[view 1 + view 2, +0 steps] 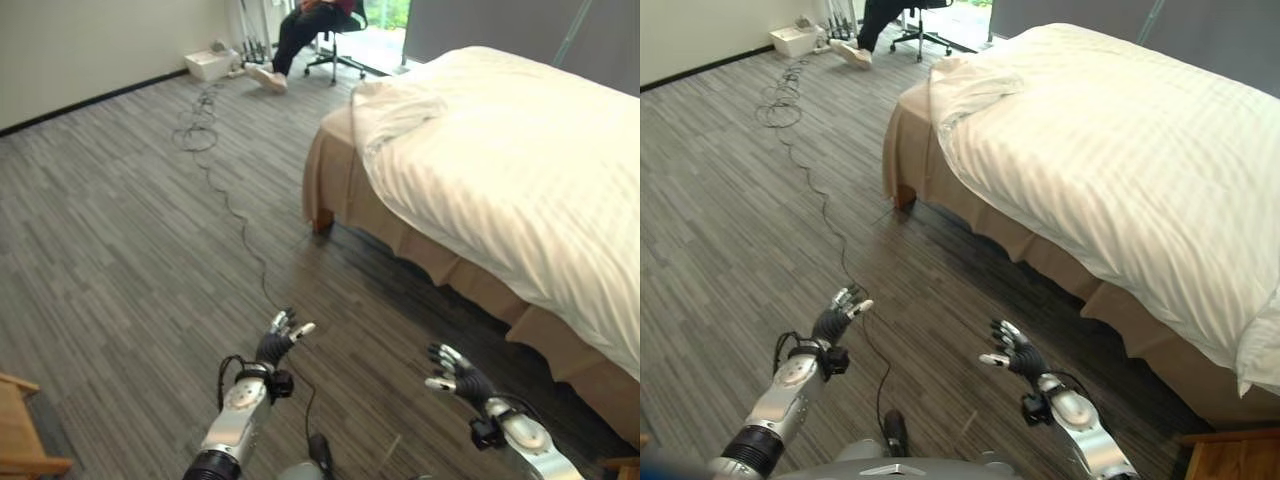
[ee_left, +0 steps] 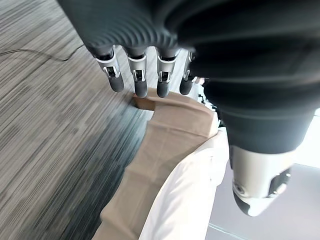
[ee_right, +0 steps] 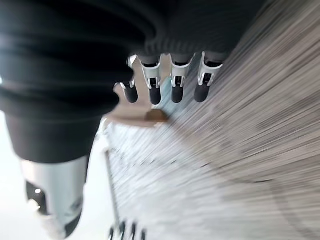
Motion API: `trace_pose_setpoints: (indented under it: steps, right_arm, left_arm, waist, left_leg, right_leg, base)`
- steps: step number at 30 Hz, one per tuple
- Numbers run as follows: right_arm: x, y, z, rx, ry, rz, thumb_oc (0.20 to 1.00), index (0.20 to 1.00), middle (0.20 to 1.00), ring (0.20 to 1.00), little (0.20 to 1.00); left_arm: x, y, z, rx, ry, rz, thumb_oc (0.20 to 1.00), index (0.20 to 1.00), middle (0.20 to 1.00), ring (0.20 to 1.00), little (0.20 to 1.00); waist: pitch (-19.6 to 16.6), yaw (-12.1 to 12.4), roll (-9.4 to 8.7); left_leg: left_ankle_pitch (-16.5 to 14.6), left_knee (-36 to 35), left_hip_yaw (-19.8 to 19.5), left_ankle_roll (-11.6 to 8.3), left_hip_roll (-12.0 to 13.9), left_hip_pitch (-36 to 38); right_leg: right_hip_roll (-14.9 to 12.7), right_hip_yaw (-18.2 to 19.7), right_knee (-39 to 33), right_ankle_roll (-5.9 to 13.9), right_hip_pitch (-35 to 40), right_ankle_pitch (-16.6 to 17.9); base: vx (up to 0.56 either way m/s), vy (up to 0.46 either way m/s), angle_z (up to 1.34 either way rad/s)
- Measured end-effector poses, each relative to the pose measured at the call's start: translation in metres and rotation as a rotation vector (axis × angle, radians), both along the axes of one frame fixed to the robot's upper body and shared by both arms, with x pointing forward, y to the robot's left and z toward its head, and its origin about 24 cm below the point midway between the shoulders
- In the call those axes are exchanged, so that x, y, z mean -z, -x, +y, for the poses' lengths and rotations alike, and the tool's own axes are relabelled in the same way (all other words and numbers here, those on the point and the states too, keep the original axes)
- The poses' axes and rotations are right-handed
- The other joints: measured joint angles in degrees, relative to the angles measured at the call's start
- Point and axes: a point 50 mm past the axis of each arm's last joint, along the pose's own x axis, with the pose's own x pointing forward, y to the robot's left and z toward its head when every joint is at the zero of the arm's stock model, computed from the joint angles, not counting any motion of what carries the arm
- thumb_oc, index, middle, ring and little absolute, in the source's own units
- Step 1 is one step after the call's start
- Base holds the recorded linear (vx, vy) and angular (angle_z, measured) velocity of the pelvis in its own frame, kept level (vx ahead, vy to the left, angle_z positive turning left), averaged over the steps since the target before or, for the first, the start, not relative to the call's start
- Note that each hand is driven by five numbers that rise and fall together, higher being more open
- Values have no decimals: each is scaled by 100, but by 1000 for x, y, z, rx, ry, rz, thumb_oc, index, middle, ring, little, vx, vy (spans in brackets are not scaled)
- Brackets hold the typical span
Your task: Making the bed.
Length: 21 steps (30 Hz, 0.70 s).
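Observation:
A bed (image 1: 520, 170) with a white striped duvet (image 1: 1120, 150) and a tan bed skirt (image 1: 345, 195) stands to the right. The duvet's near corner (image 1: 395, 105) is bunched and folded over at the bed's far left end. A corner of the white duvet hangs at the right edge. Both hands hover over the floor, well short of the bed. My left hand (image 1: 277, 343) is open with straight fingers (image 2: 140, 80). My right hand (image 1: 458, 375) is open too, its fingers (image 3: 175, 85) spread and holding nothing.
Grey wood-pattern floor (image 1: 130, 230) lies between me and the bed. A person (image 1: 300, 35) sits on an office chair at the back, beside a white box (image 1: 210, 63). A wooden piece of furniture (image 1: 20, 430) shows at the lower left, another (image 1: 1230, 455) at the lower right.

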Motion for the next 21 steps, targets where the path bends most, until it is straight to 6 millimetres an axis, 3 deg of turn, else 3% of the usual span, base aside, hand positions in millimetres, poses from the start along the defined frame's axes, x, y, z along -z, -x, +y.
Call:
trace_pose_setpoints:
  steps: [1, 2, 3, 5, 6, 9, 10, 11, 12, 14, 16, 18, 20, 21]
  right_arm:
    - [-2, -1, 3, -16, -8, -8, 1000, 1000, 1000, 1000, 1000]
    - [-3, -2, 5, -21, -12, -14, 1000, 1000, 1000, 1000, 1000]
    - [-3, -3, 5, -20, -11, -13, 1000, 1000, 1000, 1000, 1000]
    - [3, 1, 1, -5, -5, 13, 1000, 1000, 1000, 1000, 1000]
    - [1, -1, -2, 5, -7, 7, 1000, 1000, 1000, 1000, 1000]
    - [4, 3, -9, 15, 8, 24, 1000, 1000, 1000, 1000, 1000]
    - [8, 7, -14, 25, 13, 44, 1000, 1000, 1000, 1000, 1000]
    - [10, 10, -16, 34, 12, 55, 1000, 1000, 1000, 1000, 1000]
    - [12, 13, -18, 49, 8, 68, 1000, 1000, 1000, 1000, 1000]
    - [12, 13, -21, 62, 8, 68, 1000, 1000, 1000, 1000, 1000]
    - [11, 16, -29, 96, 8, 67, 1000, 1000, 1000, 1000, 1000]
    - [14, 21, -37, 118, 22, 86, 1000, 1000, 1000, 1000, 1000]
    - [17, 20, -43, 128, 44, 100, 1000, 1000, 1000, 1000, 1000]
    - [7, 4, -43, 135, 29, 54, 1000, 1000, 1000, 1000, 1000]
  left_arm:
    - [-3, -1, 0, 1, -2, -14, 1000, 1000, 1000, 1000, 1000]
    - [-10, -2, -1, -2, 1, -44, 1000, 1000, 1000, 1000, 1000]
    - [-12, -2, 0, -6, 3, -54, 1000, 1000, 1000, 1000, 1000]
    - [-18, -4, 1, -13, 7, -84, 1000, 1000, 1000, 1000, 1000]
    - [-21, -6, 3, -23, 5, -95, 1000, 1000, 1000, 1000, 1000]
    - [-21, -7, 3, -14, 4, -94, 1000, 1000, 1000, 1000, 1000]
    - [-17, -6, -1, -10, 22, -84, 1000, 1000, 1000, 1000, 1000]
    - [-16, -8, -4, 0, 27, -79, 1000, 1000, 1000, 1000, 1000]
    - [-16, -11, -7, 19, 26, -77, 1000, 1000, 1000, 1000, 1000]
    - [-13, -9, -8, 23, 32, -63, 1000, 1000, 1000, 1000, 1000]
    - [-9, -6, -18, 48, 56, -53, 1000, 1000, 1000, 1000, 1000]
    - [-5, -3, -27, 68, 77, -40, 1000, 1000, 1000, 1000, 1000]
    - [0, -3, -36, 77, 100, -21, 1000, 1000, 1000, 1000, 1000]
    - [-1, -6, -40, 67, 122, -25, 1000, 1000, 1000, 1000, 1000]
  waist:
    - [7, -30, 6]
    - [61, -49, 2]
    - [87, -49, 29]
    - [91, -113, 194]
    - [170, -143, 243]
    - [320, -423, 293]
    - [379, -525, 355]
    - [400, -642, 376]
    - [420, -793, 271]
    - [398, -838, 194]
    - [327, -905, 267]
    - [172, -936, 400]
    - [112, -933, 493]
    - [101, -863, 516]
  left_leg:
    - [19, -59, 22, 50, -88, 143]
    - [-218, -146, -1, 136, -263, 481]
    - [-142, -241, 10, 167, -310, 669]
    - [-324, -323, -111, 175, -329, 891]
    - [-243, -395, -110, 184, -283, 971]
    - [-394, -388, -256, 93, -317, 1124]
    - [-647, -318, -463, -39, -261, 1172]
    - [-724, -272, -656, -47, -252, 1172]
    - [-671, -376, -800, 18, -340, 1331]
    - [-788, -433, -872, -68, -423, 1570]
    - [-1107, -489, -1269, -186, -411, 2073]
    - [-1278, -445, -1455, -368, -297, 2312]
    - [-1435, 902, -1282, -663, -123, 1902]
    - [-1062, 3192, -1090, -1175, 150, 889]
  right_leg:
    - [-144, 7, 401, 51, -117, 54]
    - [-285, -30, 794, 115, -223, 437]
    - [-289, 69, 1123, 193, -276, 375]
    - [80, 259, 1213, 239, -540, 212]
    - [286, 258, 999, 197, -711, -21]
    - [660, 21, 299, 101, -1082, 7]
    - [1054, 212, -716, 143, -1064, -39]
    - [1201, 391, -1596, 146, -943, 20]
    - [1263, 430, -2700, 91, -869, 280]
    - [1249, 221, -3200, 36, -890, 616]
    - [1103, -375, -3124, -3, -710, 811]
    - [1131, -417, -2950, -190, -601, 1265]
    - [1146, -473, -3056, -696, -182, 1477]
    - [1234, -534, -3330, -990, 220, 1285]
  base:
    - [378, 237, 12]
    - [366, 159, 12]
    - [537, 165, 16]
    - [358, 93, 3]
    - [136, 11, 9]
    - [550, -24, 30]
    - [590, -51, 53]
    - [551, -45, 94]
    - [488, -45, 87]
    - [422, -66, 50]
    - [357, -95, 79]
    - [340, -135, 76]
    - [337, -228, 56]
    - [398, -256, 16]
